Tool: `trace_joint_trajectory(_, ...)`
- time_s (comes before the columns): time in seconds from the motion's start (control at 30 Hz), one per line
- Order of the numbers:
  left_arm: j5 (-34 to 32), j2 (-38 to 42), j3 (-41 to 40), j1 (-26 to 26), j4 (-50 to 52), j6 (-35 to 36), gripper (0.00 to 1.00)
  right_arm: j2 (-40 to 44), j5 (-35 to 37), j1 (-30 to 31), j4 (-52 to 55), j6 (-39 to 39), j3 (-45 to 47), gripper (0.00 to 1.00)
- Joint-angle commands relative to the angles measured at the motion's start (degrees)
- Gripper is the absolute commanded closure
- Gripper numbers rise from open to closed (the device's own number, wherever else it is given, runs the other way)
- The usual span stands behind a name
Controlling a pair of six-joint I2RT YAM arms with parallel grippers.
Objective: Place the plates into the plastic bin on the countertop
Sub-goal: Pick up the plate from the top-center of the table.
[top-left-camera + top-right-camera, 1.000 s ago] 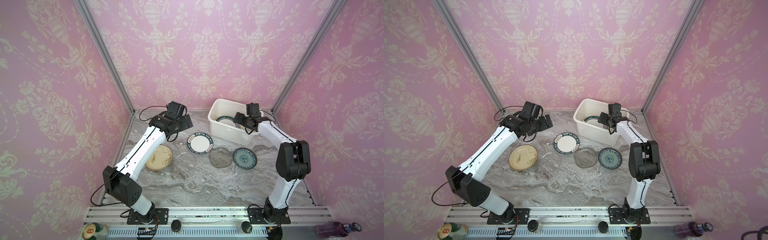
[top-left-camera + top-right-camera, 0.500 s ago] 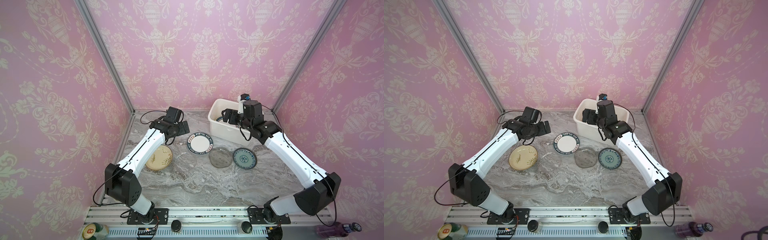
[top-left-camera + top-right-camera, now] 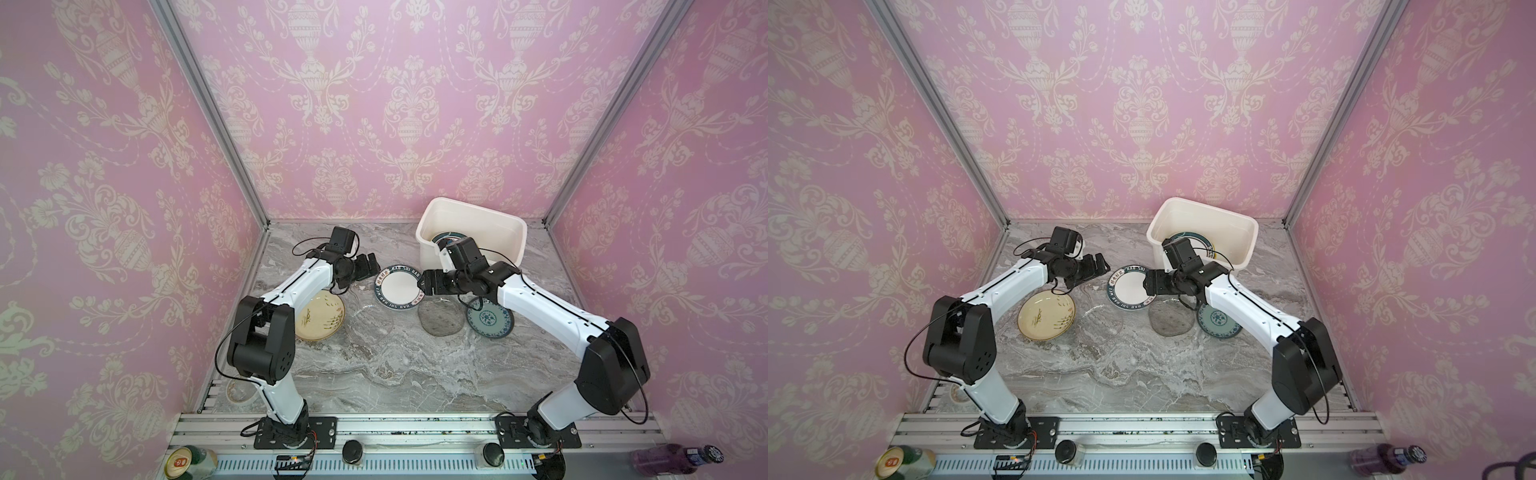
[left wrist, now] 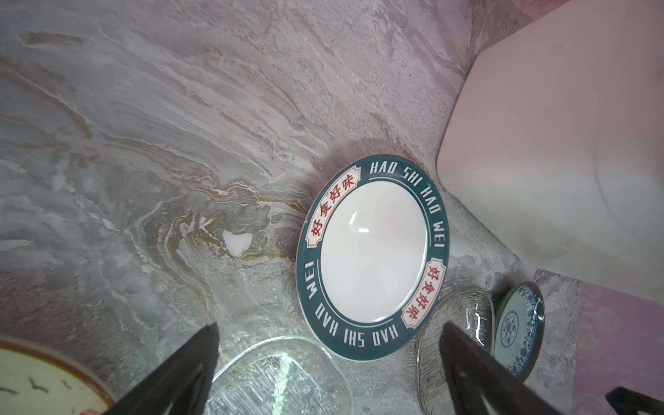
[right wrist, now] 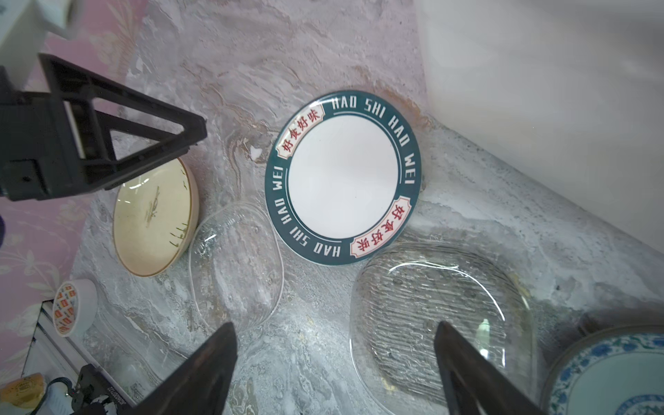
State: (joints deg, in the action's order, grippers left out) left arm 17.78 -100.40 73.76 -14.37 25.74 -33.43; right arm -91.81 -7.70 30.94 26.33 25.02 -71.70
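Both grippers flank a white plate with a dark green lettered rim point(image 3: 398, 287) point(image 3: 1131, 286) lying flat on the countertop point(image 3: 399, 374). My left gripper point(image 3: 368, 264) point(image 4: 330, 325) hovers open off its left edge. Over its right edge my right gripper point(image 3: 424, 282) point(image 5: 334, 325) is open and holds nothing. Also on the marble are a cream plate point(image 3: 319, 315) point(image 5: 154, 219), a clear glass plate point(image 3: 370, 322) point(image 5: 237, 266), a grey ribbed glass plate point(image 3: 440, 318) point(image 5: 442, 319) and a teal patterned plate point(image 3: 490, 318) point(image 4: 519, 330). The plastic bin point(image 3: 473, 208) point(image 3: 1204, 205) at the back right holds a dark-rimmed plate point(image 3: 1192, 239).
Pink patterned walls close in the counter on three sides. A small tape roll point(image 5: 73, 307) sits at the front left corner. A can point(image 3: 185, 463) and a purple bottle point(image 3: 673, 459) lie below the front rail.
My right gripper has come away from the bin and swung forward and left, over the dark-rimmed plate's right edge. The left gripper has dropped well down toward the table.
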Motion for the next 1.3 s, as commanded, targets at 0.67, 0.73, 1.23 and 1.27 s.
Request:
trace_joint_trajectory(0.67, 12.97, -14.68, 1.19, 2.59, -10.84, 1.75, 0.18, -26.48, 3.52, 1.05, -7.69, -2.26, -13.53, 0.15)
trace_joint_trajectory(0.73, 13.34, -15.18, 1.43, 2.56, -10.72, 1.64, 0.22, -27.47, 3.33, 1.22, -7.37, -2.16, -14.58, 0.15)
trace_joint_trajectory(1.23, 15.36, -16.30, 0.38, 2.44, -10.35, 1.20, 0.45, -28.39, 2.48, 1.41, -6.64, -1.56, -14.48, 0.15)
trace_joint_trajectory(1.27, 15.41, -16.38, 0.25, 2.42, -10.30, 1.34, 0.46, -28.34, 2.31, 1.41, -6.72, -1.55, -14.35, 0.15)
